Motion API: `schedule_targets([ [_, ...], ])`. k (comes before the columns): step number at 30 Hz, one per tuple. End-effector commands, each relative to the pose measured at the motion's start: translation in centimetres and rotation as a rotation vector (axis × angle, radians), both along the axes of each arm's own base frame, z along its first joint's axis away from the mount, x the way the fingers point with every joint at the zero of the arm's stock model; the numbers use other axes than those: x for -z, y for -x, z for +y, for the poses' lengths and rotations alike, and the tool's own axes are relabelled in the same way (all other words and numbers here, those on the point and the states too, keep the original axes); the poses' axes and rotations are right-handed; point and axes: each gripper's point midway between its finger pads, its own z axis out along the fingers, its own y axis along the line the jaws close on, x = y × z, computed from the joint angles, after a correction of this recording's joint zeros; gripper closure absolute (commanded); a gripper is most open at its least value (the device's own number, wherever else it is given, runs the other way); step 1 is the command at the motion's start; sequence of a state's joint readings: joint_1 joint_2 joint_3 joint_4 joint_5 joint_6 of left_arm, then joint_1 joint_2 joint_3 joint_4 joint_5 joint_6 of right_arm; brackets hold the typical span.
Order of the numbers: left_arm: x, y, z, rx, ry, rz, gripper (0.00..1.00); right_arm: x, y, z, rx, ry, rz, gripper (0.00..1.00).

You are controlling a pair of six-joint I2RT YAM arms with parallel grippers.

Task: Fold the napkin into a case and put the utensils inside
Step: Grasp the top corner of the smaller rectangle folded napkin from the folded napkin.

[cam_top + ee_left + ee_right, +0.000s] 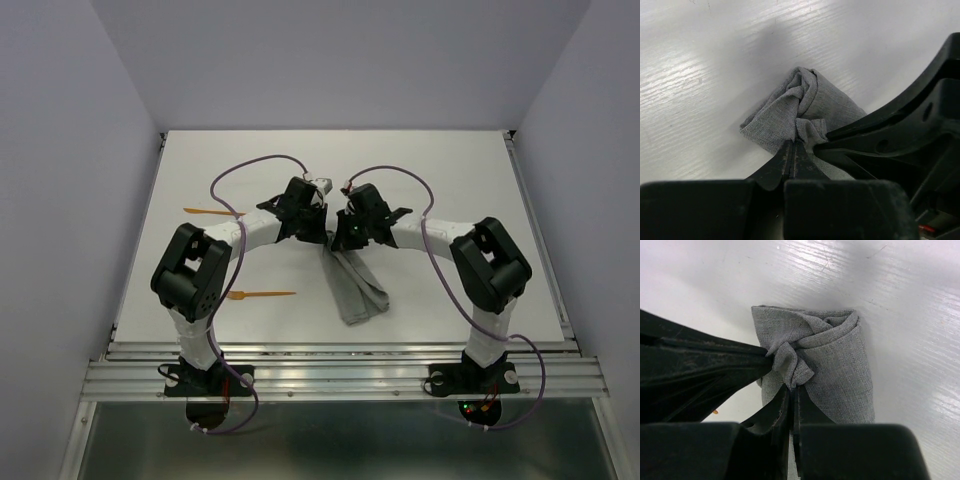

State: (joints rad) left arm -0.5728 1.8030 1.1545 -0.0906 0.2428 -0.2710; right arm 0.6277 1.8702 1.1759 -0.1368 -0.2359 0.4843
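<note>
Top external view, from the near edge: the two arm bases are seen bolted side by side on the rail, both arms bent inward over the white bench (450, 160). Closest in, the nearer orange utensil (262, 295) is found lying flat just beside the left arm's elbow, pointing across the bench. To its right, the grey napkin (355, 285) is laid out as a narrow folded strip, its near end flat, its length running away and slightly left toward the middle of the bench.

Further up, the strip's far end is met by both arms. The left end effector (322, 232) and the right end effector (338, 236) are brought tip to tip there, nearly touching.

Left wrist view: the left end effector (794, 150) is shown pinched tight on a bunched corner of the napkin (825, 105), with the other arm's black finger pressed in from the right.

Right wrist view: the right end effector (792, 390) is likewise clamped on a twisted tuft of the napkin (840, 365), the cloth rolled over at that end.

Farthest out on the left, the farther orange utensil (212, 212) is seen lying flat, well apart from the napkin. Which piece is the fork cannot be told.
</note>
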Motion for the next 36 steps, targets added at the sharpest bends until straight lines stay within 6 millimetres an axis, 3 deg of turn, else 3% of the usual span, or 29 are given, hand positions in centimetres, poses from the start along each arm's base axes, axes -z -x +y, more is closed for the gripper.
schedule_targets([
  [1,-3.9,-0.6,-1.2,0.023,0.085,-0.077,1.0,-0.2,-1.0,0.7,-0.01,0.014,-0.014,0.99],
  [7,-3.8,-0.7,-1.2,0.025,0.084,-0.079,1.0,1.6,-0.6,0.2,-0.002,0.048,0.024,0.99],
  [22,-3.5,-0.6,-0.8,0.016,0.077,-0.076,1.0,3.7,-0.9,-0.9,0.014,0.161,0.069,0.99],
  [27,-2.6,-0.7,-0.4,0.008,0.061,-0.063,1.0,2.6,-0.4,-0.7,-0.006,0.108,0.034,0.99],
  [28,-2.6,-0.8,-0.3,0.006,0.06,-0.062,1.0,1.1,-0.9,-0.2,-0.004,0.068,-0.01,0.99],
  [36,-1.9,-0.7,0.6,0.0,0.05,-0.048,1.0,-1.0,-1.5,0.4,0.009,0.01,-0.066,0.82],
])
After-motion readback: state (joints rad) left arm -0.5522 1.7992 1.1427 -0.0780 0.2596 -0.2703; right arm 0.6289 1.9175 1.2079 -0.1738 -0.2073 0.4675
